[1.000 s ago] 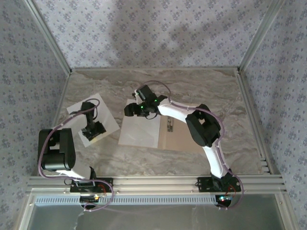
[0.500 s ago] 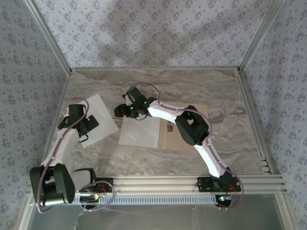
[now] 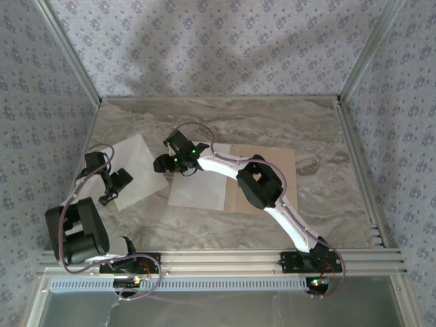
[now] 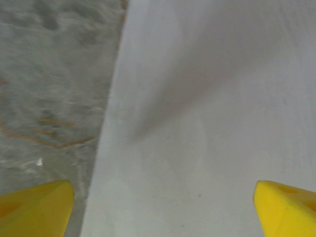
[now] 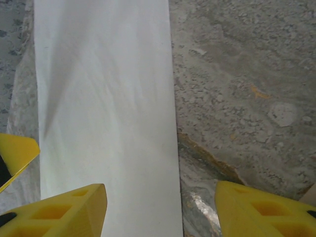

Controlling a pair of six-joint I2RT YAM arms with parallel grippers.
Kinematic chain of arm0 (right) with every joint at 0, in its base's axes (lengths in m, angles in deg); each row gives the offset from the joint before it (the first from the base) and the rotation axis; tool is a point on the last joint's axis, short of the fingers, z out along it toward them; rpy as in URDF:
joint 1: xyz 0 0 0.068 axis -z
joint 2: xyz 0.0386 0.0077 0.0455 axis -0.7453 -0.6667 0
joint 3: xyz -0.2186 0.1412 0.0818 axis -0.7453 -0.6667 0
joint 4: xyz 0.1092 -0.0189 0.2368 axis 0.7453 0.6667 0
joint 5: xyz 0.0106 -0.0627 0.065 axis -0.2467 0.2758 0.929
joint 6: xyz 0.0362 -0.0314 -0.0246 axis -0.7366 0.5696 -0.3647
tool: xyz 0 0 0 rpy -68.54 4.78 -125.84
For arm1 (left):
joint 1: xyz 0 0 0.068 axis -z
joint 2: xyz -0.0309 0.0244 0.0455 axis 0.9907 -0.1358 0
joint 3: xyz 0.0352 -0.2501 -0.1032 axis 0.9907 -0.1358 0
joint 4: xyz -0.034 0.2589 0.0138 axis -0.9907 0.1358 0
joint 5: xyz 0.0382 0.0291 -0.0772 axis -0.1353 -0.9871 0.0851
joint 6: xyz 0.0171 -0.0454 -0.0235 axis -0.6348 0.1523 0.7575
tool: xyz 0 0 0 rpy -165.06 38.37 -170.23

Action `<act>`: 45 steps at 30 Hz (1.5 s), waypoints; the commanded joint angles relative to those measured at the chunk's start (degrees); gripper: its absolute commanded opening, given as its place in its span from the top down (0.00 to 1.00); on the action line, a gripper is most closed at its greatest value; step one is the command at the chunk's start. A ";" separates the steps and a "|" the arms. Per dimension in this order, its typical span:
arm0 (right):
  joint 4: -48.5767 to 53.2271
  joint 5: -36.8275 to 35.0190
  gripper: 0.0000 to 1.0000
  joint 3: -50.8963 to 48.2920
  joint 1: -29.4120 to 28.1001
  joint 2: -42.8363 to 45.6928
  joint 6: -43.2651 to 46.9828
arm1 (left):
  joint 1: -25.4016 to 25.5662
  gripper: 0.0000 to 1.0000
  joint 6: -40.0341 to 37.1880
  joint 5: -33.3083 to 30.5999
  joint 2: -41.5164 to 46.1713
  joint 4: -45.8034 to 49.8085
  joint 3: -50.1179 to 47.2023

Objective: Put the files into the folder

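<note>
The right arm point(image 3: 259, 184) hides the folder's point(image 3: 283, 162) middle, so we cannot make out its spine. One white sheet point(image 3: 197, 194) covers its left half, and the second white sheet point(image 3: 139, 163) lies left of the folder. We see the left gripper point(image 4: 163, 210) spread wide and empty over that second sheet's edge. The right gripper point(image 5: 160, 212) is parted, grasping nothing, stretched out left of the folder.
</note>
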 commanded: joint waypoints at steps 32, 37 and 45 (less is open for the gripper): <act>3.08 1.75 0.39 7.09 -1.28 -6.43 -3.01 | -0.33 0.08 -1.75 16.63 -9.46 -7.77 3.10; 2.43 2.36 0.39 6.19 -1.29 -6.51 -3.75 | -0.28 0.08 -1.48 17.45 -9.28 -7.80 3.01; 1.93 2.73 0.39 5.75 -1.29 -6.44 -3.97 | 0.29 0.08 -2.05 11.37 -6.88 -3.55 3.83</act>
